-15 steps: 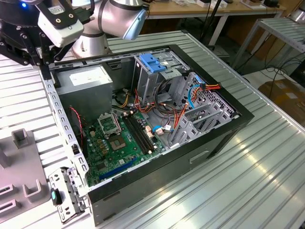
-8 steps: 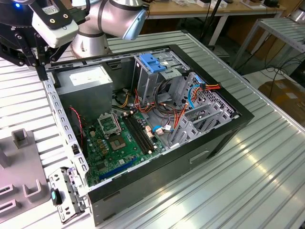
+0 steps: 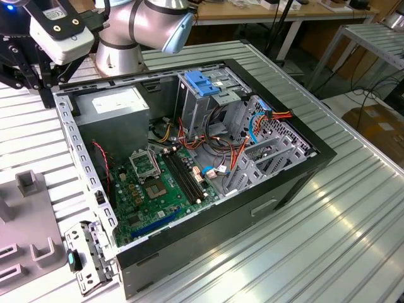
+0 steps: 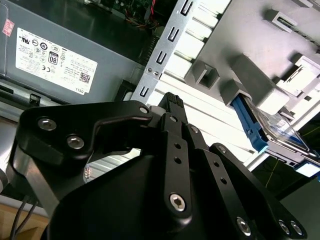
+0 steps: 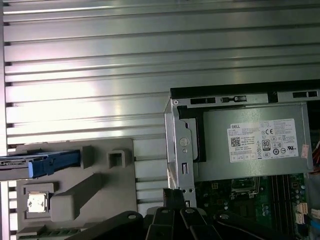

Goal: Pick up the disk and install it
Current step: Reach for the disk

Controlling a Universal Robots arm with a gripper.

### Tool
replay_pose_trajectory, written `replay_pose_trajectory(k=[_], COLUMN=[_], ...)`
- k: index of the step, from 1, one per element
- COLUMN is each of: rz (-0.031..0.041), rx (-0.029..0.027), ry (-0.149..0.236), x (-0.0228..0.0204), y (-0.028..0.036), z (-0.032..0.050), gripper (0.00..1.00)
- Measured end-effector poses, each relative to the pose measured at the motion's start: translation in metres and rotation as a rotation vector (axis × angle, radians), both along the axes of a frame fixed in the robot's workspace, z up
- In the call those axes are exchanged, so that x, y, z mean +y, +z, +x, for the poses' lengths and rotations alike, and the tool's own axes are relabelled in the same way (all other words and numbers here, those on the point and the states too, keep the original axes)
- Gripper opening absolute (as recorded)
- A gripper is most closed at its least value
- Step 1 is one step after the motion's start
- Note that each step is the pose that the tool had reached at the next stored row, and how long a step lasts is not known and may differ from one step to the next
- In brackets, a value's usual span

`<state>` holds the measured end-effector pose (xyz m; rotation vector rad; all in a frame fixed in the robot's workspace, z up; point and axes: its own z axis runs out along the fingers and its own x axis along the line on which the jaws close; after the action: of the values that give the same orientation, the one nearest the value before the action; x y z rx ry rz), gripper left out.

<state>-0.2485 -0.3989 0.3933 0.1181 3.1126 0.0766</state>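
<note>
The disk (image 5: 42,162) lies in a slot of a grey fixture (image 5: 100,192) beside the computer case, and its blue side rail shows. In the second wrist view the disk (image 4: 272,127) rests at the fixture's edge, blue rail and label corner in sight. My gripper (image 4: 172,100) hangs over the case's corner by the power supply, apart from the disk, fingers shut with nothing between them. Its black fingertips (image 5: 175,195) point at the case's perforated metal rim. In the exterior view the gripper (image 3: 45,91) sits at the far left corner of the case.
The open computer case (image 3: 297,170) lies on a ribbed metal table (image 3: 353,214). Inside are a grey power supply (image 3: 120,104), a motherboard (image 3: 158,189), cables and a drive cage with a blue bracket (image 3: 202,82). The grey fixture (image 3: 31,214) stands at the exterior view's left.
</note>
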Motion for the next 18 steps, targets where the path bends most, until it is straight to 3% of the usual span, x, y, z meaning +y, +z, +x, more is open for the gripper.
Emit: replay_pose_trajectory(k=[18], rz=[0.0000], rx=[-0.0001], ry=[0.000], x=[0.0000], y=[0.0000], z=[-0.0206], gripper=[0.11])
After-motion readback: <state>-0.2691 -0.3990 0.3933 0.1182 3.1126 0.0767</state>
